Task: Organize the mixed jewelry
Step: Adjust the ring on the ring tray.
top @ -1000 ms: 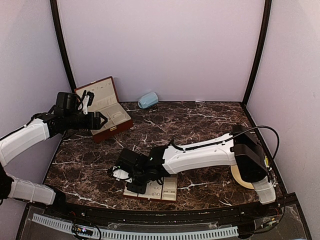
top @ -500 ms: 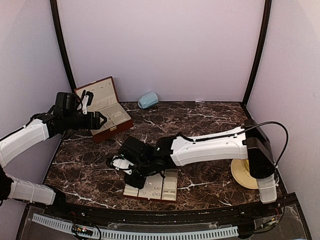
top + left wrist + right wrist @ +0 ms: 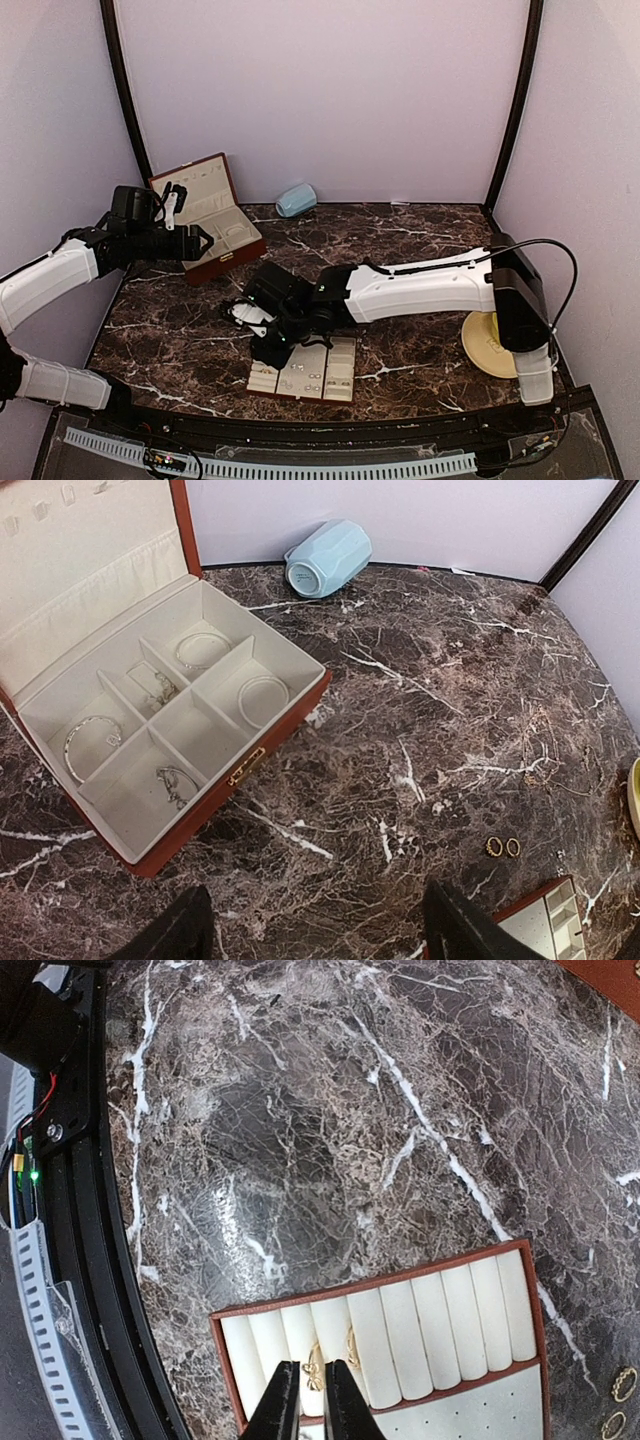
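Observation:
The red-brown ring tray (image 3: 470,1320) with cream rolls lies near the front edge and also shows in the top view (image 3: 340,372). Two small gold rings (image 3: 351,1348) sit in slots between its rolls. My right gripper (image 3: 312,1400) hovers over the tray's left end (image 3: 272,342), its jaws a narrow gap apart and holding nothing; one gold ring (image 3: 314,1368) shows through the gap. Two loose gold hoops (image 3: 503,847) lie on the marble beside the tray and show in the right wrist view (image 3: 623,1384). My left gripper (image 3: 320,935) is open and empty above the marble (image 3: 200,240).
An open red-brown jewelry box (image 3: 290,715) with bracelets in cream compartments stands at the back left (image 3: 215,215). A pale blue cup (image 3: 296,200) lies on its side by the back wall. A yellow plate (image 3: 480,352) sits at the right under the arm.
My right gripper has lifted off the tray and moved back and a little right. The left arm has not moved.

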`<state>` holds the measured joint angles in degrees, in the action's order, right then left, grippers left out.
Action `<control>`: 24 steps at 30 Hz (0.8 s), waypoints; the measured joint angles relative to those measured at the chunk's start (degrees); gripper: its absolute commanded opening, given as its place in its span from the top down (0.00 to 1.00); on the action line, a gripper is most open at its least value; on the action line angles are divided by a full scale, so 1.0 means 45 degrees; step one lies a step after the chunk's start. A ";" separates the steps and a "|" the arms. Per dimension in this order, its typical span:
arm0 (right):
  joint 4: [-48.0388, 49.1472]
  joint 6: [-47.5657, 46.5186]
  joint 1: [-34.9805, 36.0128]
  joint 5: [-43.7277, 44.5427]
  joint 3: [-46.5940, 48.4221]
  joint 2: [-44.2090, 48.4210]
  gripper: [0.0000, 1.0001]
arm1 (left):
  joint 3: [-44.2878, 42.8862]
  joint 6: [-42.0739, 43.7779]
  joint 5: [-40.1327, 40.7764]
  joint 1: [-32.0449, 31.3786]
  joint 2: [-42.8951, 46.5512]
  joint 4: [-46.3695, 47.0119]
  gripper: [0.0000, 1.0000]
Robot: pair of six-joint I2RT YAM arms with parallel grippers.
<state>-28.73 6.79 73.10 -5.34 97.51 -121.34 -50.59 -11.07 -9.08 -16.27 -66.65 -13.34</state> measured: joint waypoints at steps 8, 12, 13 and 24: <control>-0.0039 -0.0010 0.0005 0.0005 -0.0107 -0.0257 0.90 | 0.0005 0.0000 0.0078 0.0000 0.0000 0.0005 0.25; -0.0068 -0.0019 0.0034 0.0107 -0.0117 -0.0355 0.90 | 0.0005 0.0000 0.0078 0.0000 0.0000 0.0005 0.25; -0.0073 -0.0039 0.0053 0.0180 -0.0117 -0.0374 0.90 | 0.0005 0.0000 0.0073 0.0000 -0.0005 0.0005 0.25; -0.0306 -0.0170 0.0340 0.0578 -0.0117 -0.0753 0.92 | 0.0010 -0.0005 -0.0005 0.0000 -0.0005 0.0005 0.25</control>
<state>-30.11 6.02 74.63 -2.74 96.99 -124.73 -50.54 -11.09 -9.10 -16.27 -66.67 -13.32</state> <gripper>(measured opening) 0.082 0.748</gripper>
